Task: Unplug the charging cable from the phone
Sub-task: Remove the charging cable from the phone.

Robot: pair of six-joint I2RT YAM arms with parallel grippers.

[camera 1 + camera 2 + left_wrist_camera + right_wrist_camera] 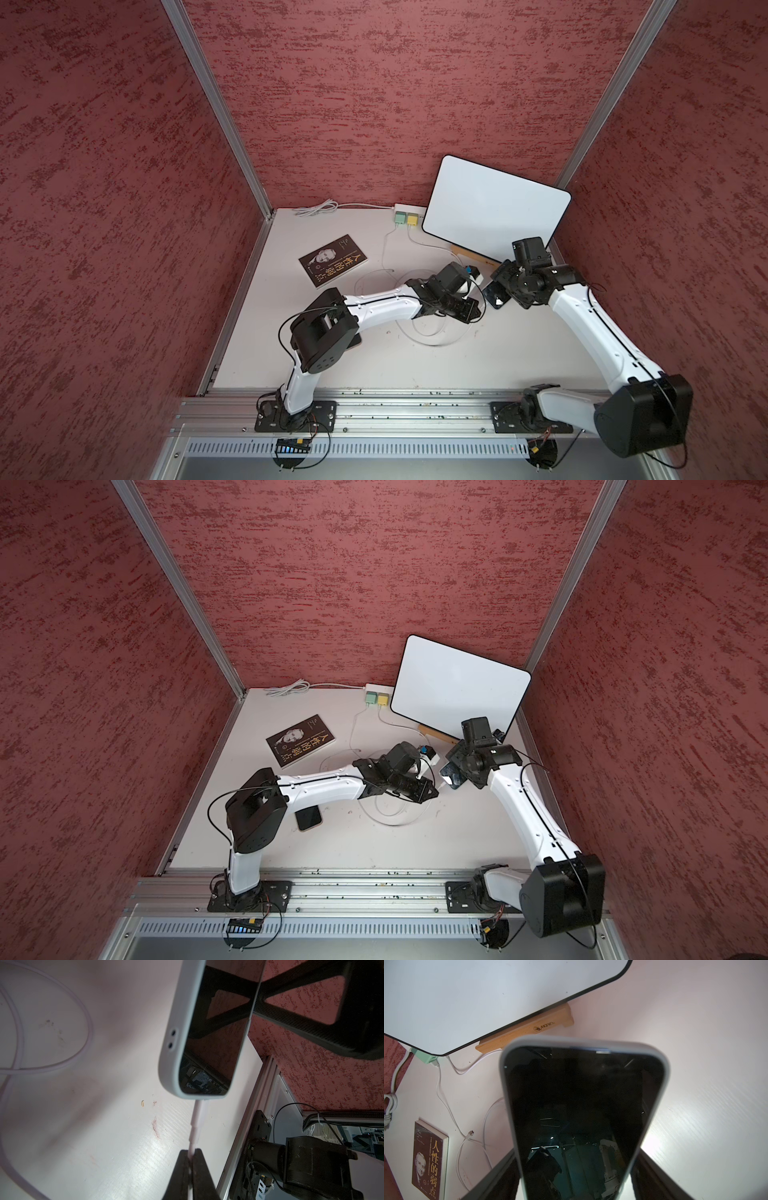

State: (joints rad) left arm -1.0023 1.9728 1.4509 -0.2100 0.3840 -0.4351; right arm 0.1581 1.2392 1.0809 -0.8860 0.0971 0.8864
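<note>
Your right gripper point(577, 1167) is clamping the phone point(451, 776) by its sides over the white table point(353, 365), around 2 o'clock. Its long axis is running 2-to-8, with the port end facing 8. Your left gripper point(192, 1153) is pinching the charging cable point(195, 1122), which is sitting plugged in. Red textured walls point(374, 83) are boxing it all in.

Soft, even light filled the booth, and shadows on the white table point(374, 365) were faint. In the wrist views a pale glare streaked that surface, while the dark phone point(581, 1105) screen mirrored the room, its nearest edge blurred.
</note>
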